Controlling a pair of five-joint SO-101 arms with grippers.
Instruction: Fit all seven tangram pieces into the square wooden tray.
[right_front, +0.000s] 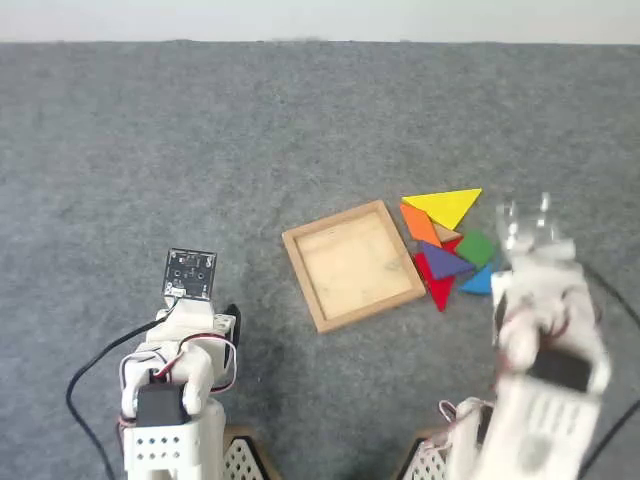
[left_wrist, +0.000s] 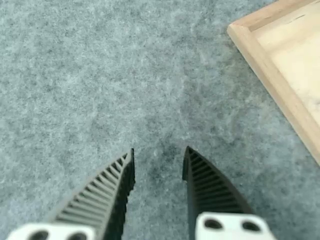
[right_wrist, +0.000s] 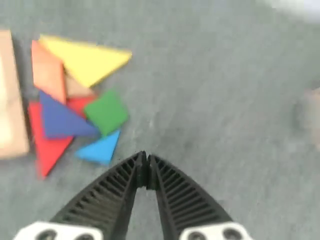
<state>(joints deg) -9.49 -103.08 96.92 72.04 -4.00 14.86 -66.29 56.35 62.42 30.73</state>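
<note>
The tray (right_front: 302, 282) shows bare wood, the pieces (right_wrist: 60, 120) heaped outside it, some overlapped, ahead of the right gripper (right_wrist: 145, 161), pinched shut, while the left gripper (left_wrist: 158, 161) stands partly open.

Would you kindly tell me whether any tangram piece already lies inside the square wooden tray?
No, the wooden tray shows only its bare floor, and the coloured tangram pieces lie clustered on the grey mat beside it.

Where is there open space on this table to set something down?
Free: the grey carpet left of and beyond the wooden tray, whose inside is bare too. Crowded: the tangram pieces bunched at its right side, with the right gripper nearby.
</note>
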